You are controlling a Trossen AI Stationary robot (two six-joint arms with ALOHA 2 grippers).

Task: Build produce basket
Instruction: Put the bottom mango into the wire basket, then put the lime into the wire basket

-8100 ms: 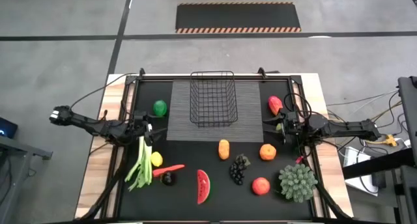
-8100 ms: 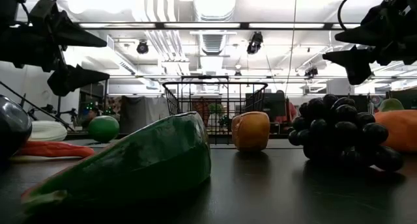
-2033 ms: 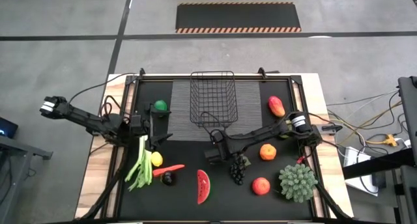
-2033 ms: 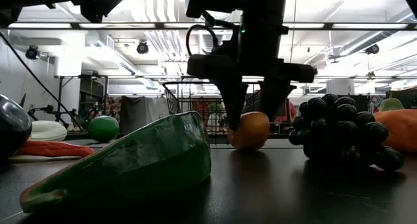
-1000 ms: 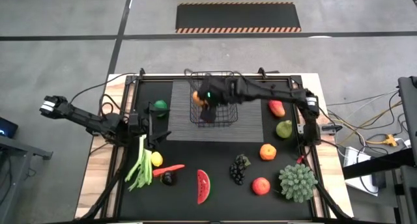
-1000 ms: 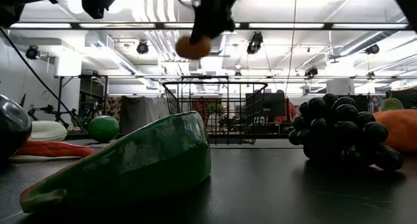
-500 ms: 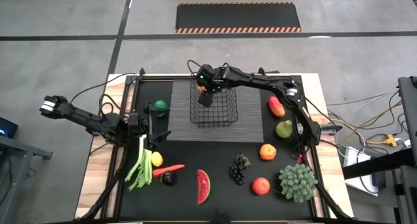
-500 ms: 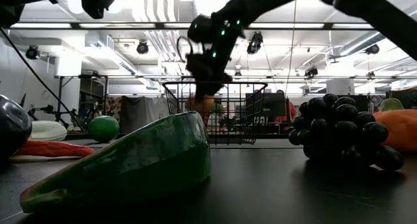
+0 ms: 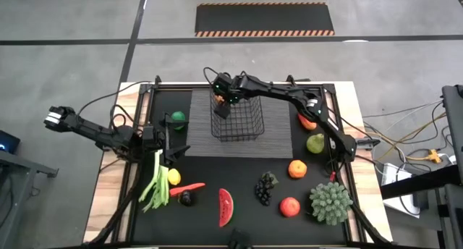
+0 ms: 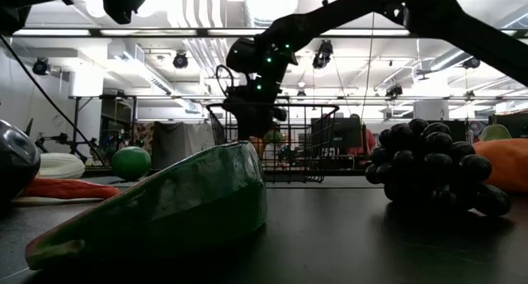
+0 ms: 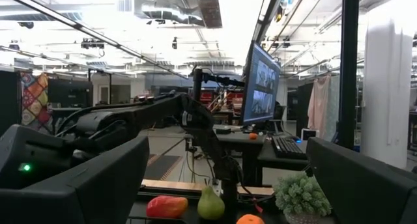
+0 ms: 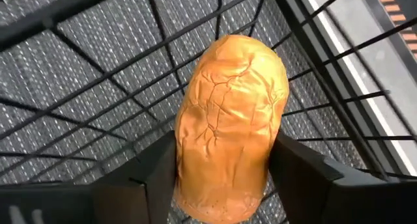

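The black wire basket (image 9: 246,135) stands on the grey ribbed mat (image 9: 278,144) at the table's far middle. My right gripper (image 9: 221,106) reaches down into the basket's far left corner, shut on an oblong orange fruit (image 12: 228,120) with wrinkled skin. Whether the fruit touches the basket floor I cannot tell. The low view shows this gripper (image 10: 256,111) at the basket's rim. My left gripper (image 9: 176,142) waits open at the table's left, above the leek (image 9: 155,181), its wide fingers (image 11: 71,185) with nothing between them. My right gripper pinches the orange fruit between its two fingers, one on each long side (image 12: 186,172), at the end nearest the wrist. The fingers slant down from above and lie along the fruit. The fruit's free end (image 12: 241,55) points away into the basket's corner wires (image 12: 98,74).
Loose produce lies on the black tabletop: a lime (image 9: 177,118), lemon (image 9: 173,176), chili (image 9: 190,186), watermelon slice (image 9: 226,207), grapes (image 9: 265,187), orange (image 9: 297,169), apple (image 9: 289,206), pear (image 9: 315,143), a red fruit (image 9: 307,121) and a green spiky plant (image 9: 330,203).
My right gripper has come down from well above the basket into its far left corner, carrying the orange fruit with it. The fruit has gone from high over the rim to inside the wire walls.
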